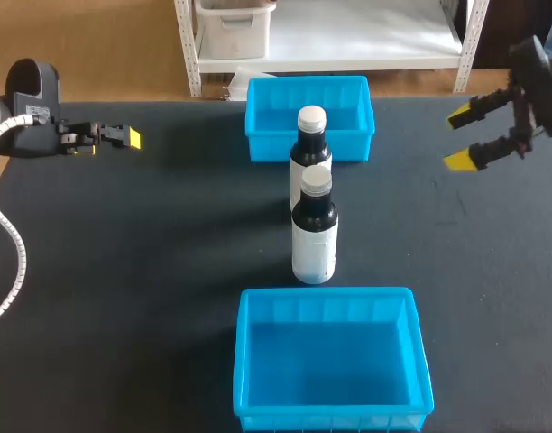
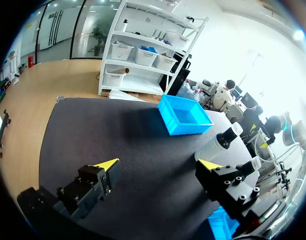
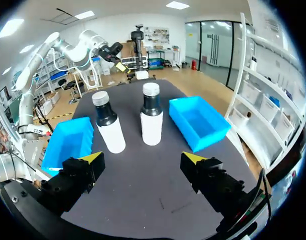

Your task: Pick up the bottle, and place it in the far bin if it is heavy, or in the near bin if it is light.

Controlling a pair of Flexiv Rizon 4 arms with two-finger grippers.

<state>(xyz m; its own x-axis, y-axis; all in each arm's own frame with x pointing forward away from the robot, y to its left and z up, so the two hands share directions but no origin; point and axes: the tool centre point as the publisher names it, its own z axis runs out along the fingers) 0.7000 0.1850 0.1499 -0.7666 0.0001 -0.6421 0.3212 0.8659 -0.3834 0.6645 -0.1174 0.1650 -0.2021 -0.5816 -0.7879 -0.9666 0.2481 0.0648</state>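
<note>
Gaping apart, left pincer (image 2: 160, 164) and right pincer (image 1: 459, 138) flank two white-labelled dark bottles (image 1: 314, 230) (image 1: 310, 153) between far blue plastic bin (image 1: 265, 147) and near bin (image 1: 246, 361).

Partly hidden things
Overhead, the near bottle (image 1: 314, 230) covers the lower half of the far bottle (image 1: 310, 140); at my left wrist, a finger (image 2: 228, 186) hides most of the near bin (image 2: 220, 224)

Left arm coming in at nine o'clock, left pincer (image 1: 124, 137) pointing toward three o'clock, yellow-tipped fingers spread wide, right arm coming in at two o'clock, right pincer (image 1: 461, 138) pointing toward nine o'clock, yellow tips well apart
</note>
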